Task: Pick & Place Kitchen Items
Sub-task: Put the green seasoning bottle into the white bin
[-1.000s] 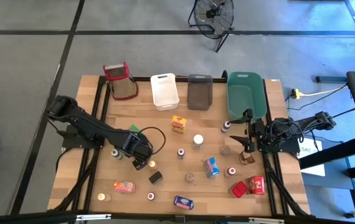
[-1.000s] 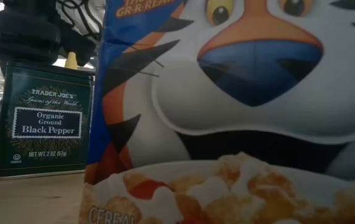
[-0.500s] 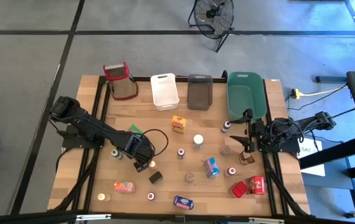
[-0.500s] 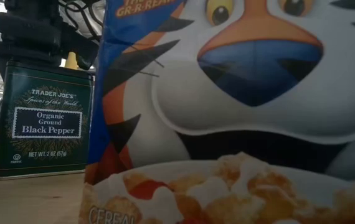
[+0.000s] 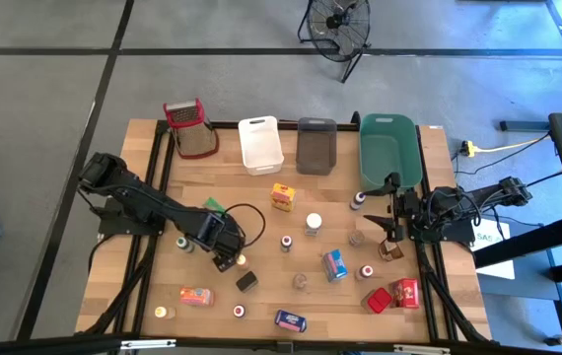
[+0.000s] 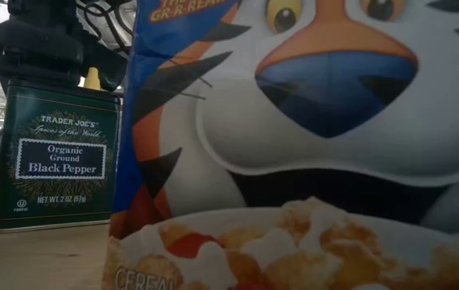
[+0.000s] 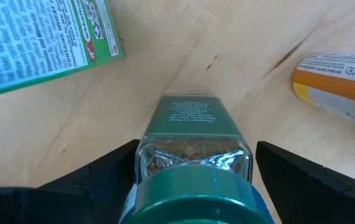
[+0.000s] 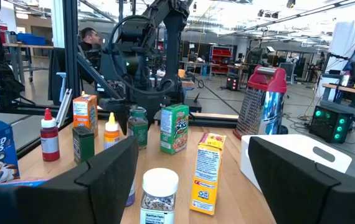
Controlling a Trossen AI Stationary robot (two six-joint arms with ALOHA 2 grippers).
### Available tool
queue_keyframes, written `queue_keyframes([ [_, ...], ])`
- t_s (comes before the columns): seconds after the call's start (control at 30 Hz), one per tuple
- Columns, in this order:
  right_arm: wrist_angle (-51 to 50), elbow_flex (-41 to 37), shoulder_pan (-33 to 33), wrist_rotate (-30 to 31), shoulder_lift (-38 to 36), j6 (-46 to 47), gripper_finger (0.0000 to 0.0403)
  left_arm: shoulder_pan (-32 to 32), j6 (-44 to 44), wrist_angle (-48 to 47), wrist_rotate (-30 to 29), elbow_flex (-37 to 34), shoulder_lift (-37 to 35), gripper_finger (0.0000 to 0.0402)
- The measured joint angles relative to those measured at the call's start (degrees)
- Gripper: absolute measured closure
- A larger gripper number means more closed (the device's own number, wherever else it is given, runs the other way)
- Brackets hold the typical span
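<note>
The high view looks straight down on the whole surface (image 5: 261, 197). The low view sits at surface level against a cereal box (image 6: 310, 145). Both wrist views share the green-capped spice jar (image 7: 193, 155).

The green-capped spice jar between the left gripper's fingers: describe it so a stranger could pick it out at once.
On the wooden table, follow the left arm out to the left gripper near the left-middle. A spice jar stands between its open fingers. It has a green cap, a green label and clear glass showing dried herbs; the bottle standing beside it is orange and the box nearby is upright.
</note>
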Motion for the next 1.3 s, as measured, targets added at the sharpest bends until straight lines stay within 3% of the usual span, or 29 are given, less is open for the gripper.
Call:
queue_keyframes([
  [0.4, 0.00, 0.00, 0.01, 0.00, 0.01, 0.00, 0.0096, 0.06, 3.62, 0.16, 1.88, 0.20, 4.02, 0.0205],
  [0.8, -0.01, 0.00, 0.00, 0.00, 0.01, 0.00, 0.0096, -0.51, 4.98, 0.46, 1.88, 2.01, 4.03, 0.0202],
  [1.07, -0.02, 0.00, -0.01, -0.02, 0.01, 0.43, 0.0096, -0.49, 4.98, -10.01, 0.41, 7.61, 4.00, 0.0205],
  [1.3, -0.02, 0.00, 0.00, -0.02, 0.00, 0.44, 0.0096, -0.49, 7.31, -20.79, -0.87, 17.74, 3.94, 0.0204],
])
